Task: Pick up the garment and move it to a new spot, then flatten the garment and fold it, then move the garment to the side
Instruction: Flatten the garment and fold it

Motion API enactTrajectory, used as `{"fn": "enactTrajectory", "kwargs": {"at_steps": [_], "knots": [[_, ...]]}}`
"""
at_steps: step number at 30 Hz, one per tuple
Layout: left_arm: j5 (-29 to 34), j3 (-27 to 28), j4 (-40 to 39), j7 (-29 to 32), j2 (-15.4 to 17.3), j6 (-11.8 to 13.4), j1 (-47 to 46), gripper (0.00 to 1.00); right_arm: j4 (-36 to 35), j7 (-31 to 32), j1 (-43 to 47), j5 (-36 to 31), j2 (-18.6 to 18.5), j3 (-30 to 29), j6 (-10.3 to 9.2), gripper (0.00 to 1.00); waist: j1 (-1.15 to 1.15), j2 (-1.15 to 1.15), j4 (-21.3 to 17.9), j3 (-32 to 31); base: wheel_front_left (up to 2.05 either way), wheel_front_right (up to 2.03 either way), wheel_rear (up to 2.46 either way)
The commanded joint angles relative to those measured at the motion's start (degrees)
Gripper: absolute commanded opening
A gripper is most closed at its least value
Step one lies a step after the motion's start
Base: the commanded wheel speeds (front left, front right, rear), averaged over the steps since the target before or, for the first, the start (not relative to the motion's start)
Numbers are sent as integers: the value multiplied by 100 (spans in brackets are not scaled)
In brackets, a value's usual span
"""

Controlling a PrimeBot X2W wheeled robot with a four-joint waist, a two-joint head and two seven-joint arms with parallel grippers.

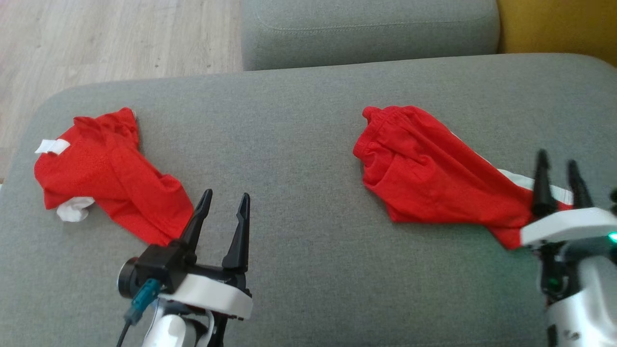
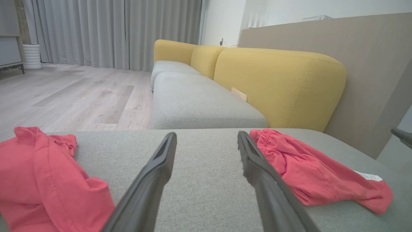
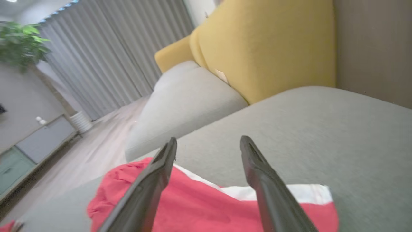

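Right pincer [image 1: 557,159] stands wide, holding nothing, its tips over the white-striped end of the garment [image 1: 424,173], which lies bunched on the right of the sofa seat [image 1: 299,159]. Left pincer [image 1: 226,194] is wide too, just beside a second garment [image 1: 111,173]. I judge flattening is in hand; next I need a grip on the striped edge to pull it smooth.

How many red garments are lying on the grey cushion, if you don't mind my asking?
2: left garment beside the left gripper; right garment by the open right gripper.
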Motion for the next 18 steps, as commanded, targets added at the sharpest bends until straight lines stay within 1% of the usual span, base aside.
{"fn": "enactTrajectory", "kwargs": {"at_steps": [1,5,8,13,18], "knots": [[-53,172,-209,-30,2,25,-158,100,-448,-42,73,-50,57,302,-4,100,0,0,-16,-2,0,0,0],[-60,169,-230,-30,2,18,-167,100,-1212,-72,543,-80,211,858,-4,100,0,0,-18,-17,0,0,0],[-64,160,-239,-30,2,8,-176,100,-1550,-99,898,-102,301,1186,-4,100,0,0,12,-21,0,0,0],[-49,129,-239,-30,2,-17,-159,100,-1670,-95,1177,-207,379,1448,-4,100,0,0,95,-9,0,0,0],[-11,98,-232,-30,2,-49,-192,100,-1588,-27,907,-473,390,1351,-4,100,0,0,231,95,0,0,0]]}}
